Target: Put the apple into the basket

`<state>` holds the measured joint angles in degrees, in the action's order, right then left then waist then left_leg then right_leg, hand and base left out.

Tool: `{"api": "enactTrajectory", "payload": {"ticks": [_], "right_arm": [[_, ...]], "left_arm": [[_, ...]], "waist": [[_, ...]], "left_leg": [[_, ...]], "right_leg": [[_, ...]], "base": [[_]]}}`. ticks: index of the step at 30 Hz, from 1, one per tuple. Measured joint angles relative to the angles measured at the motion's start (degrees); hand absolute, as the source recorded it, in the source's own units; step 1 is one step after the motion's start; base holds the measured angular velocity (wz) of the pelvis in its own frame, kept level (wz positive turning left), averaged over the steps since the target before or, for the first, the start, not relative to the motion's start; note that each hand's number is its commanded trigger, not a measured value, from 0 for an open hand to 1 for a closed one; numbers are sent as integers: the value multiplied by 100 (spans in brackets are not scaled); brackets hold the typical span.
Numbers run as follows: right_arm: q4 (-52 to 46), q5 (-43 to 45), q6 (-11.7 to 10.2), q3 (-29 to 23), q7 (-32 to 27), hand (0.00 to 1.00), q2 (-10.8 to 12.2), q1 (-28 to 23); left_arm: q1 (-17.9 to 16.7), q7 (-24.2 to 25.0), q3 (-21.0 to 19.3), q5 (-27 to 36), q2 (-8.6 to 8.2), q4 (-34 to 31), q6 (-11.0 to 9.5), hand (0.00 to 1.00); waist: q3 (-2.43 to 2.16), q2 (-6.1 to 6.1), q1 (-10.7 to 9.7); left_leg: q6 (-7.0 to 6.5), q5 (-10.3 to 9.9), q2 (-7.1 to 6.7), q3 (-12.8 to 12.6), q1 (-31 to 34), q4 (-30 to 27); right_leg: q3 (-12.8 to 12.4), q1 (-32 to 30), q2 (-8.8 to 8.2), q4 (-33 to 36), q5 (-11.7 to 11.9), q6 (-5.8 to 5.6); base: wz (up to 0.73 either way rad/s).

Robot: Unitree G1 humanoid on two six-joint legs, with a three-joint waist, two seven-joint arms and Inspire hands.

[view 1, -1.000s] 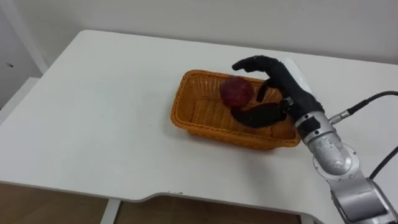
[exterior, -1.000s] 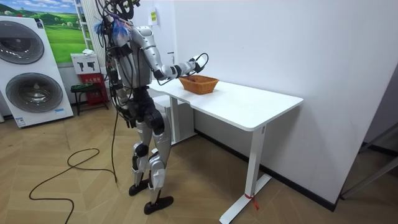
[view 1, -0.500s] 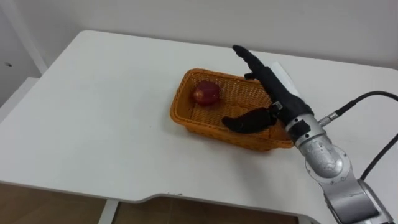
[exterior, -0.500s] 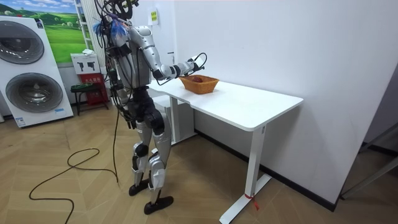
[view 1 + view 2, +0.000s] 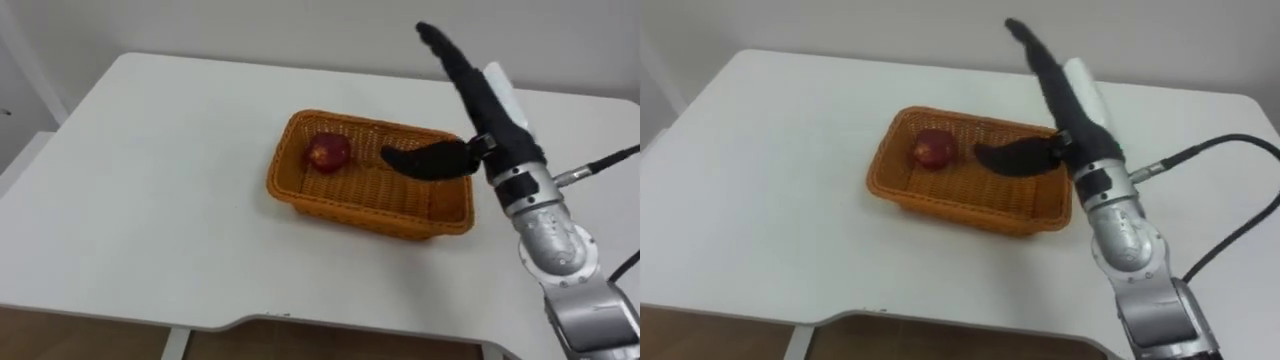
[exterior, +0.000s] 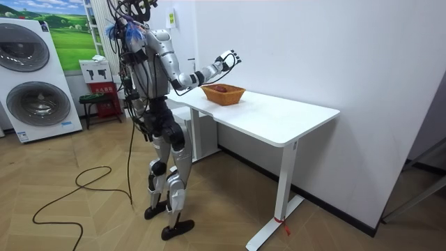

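Note:
A red apple (image 5: 327, 152) lies in the left end of an orange wicker basket (image 5: 300, 195) on the white table (image 5: 150, 180); the apple (image 5: 935, 148) rests loose on the basket's (image 5: 902, 199) floor. My right hand (image 5: 478, 95) hangs open above the basket's right end, fingers straight and pointing away, thumb out over the basket. It (image 5: 1065, 90) holds nothing. In the room view the robot stands at the table's end, its right hand (image 6: 226, 60) raised above the basket (image 6: 223, 94).
The table's front edge (image 5: 260, 322) runs close below. A white wall stands behind the table. Washing machines (image 6: 38, 77) stand at the room view's left, far from the table.
My right hand let go of the apple, which dropped into the basket's left end. The hand opened, straightened and rose up and to the right.

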<state>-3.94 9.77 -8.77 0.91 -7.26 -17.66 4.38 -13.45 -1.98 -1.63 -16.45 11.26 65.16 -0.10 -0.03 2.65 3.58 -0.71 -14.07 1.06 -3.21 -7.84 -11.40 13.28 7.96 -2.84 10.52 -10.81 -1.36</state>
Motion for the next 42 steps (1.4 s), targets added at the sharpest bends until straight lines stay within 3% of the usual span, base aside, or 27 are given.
{"api": "enactTrajectory", "payload": {"ticks": [5, 10, 13, 16, 21, 23, 28, 32, 37, 42], "right_arm": [[3, -115, 0, -937, -795, 0, -39, -39], [265, -607, -73, -1940, -1936, 0, -303, -122], [543, -926, -87, -2534, -2687, 0, -330, -186], [986, -1529, -106, -3103, -3516, 0, -337, -649], [2124, -2230, -106, -3314, -4268, 0, -334, -957], [2831, -2595, 7, -3326, -4340, 0, -325, -1030], [4796, -3586, 399, -3349, -4110, 0, -190, -1256], [5983, -3892, 793, -3328, -3652, 0, 190, -1416], [7007, -3826, 1081, -2689, -2904, 0, 379, -1471], [7712, -2975, 1303, -1668, -1957, 0, 579, -1515]], "left_arm": [[-240, -97, -373, 0, -28, -12, -10, 0], [-570, -229, -683, 4, -31, -104, -19, 0], [-725, -288, -876, 6, -31, -136, -12, 0], [-757, -385, -1024, 3, -43, -336, 65, 0], [-722, -483, -1128, 116, -47, -515, 220, 0], [-698, -532, -1148, 118, -47, -600, 262, 0], [-653, -536, -1174, 89, -158, -681, 559, 0], [-641, -532, -1194, 59, -187, -732, 679, 0], [-629, -456, -1192, 51, -225, -769, 738, 0], [-628, -375, -1164, 64, -293, -708, 818, 0]], "waist": [[-6, 50, -100], [-10, 143, -347], [-23, 192, -552], [-48, 245, -639], [-52, 211, -733], [-71, 169, -803], [-42, 95, -832], [-40, -58, -801], [-27, -43, -725], [-10, -27, -492]], "left_leg": [[0, 0, 8, -107, -33, 0], [0, 0, 13, -125, -71, 8], [2, -1, 22, -133, -65, 12], [2, -2, 22, -157, -50, 53], [1, -2, 30, -286, -4, 59], [0, -2, 30, -280, 19, 66], [-1, -3, 31, -270, 30, 110], [3, -1, 33, -270, 8, 130], [1, -2, 18, -285, -45, 108], [1, -2, 15, -285, -98, 171]], "right_leg": [[-67, -6, 4, 15, 0, -1], [-72, 12, 6, 16, -1, -2], [-69, 22, 13, 21, -2, -2], [-82, -7, 13, 14, -2, -2], [-243, -124, 36, 31, 26, 3], [-233, -135, 35, 28, 29, 0], [-222, -157, 35, 21, 28, 0], [-235, -161, 42, 32, 8, 8], [-257, -177, 24, 15, -7, -1], [-300, -124, 35, 12, -10, -4]], "base": [[-9], [0], [0], [-2], [-16], [2], [1], [-1], [-4], [-3]]}}
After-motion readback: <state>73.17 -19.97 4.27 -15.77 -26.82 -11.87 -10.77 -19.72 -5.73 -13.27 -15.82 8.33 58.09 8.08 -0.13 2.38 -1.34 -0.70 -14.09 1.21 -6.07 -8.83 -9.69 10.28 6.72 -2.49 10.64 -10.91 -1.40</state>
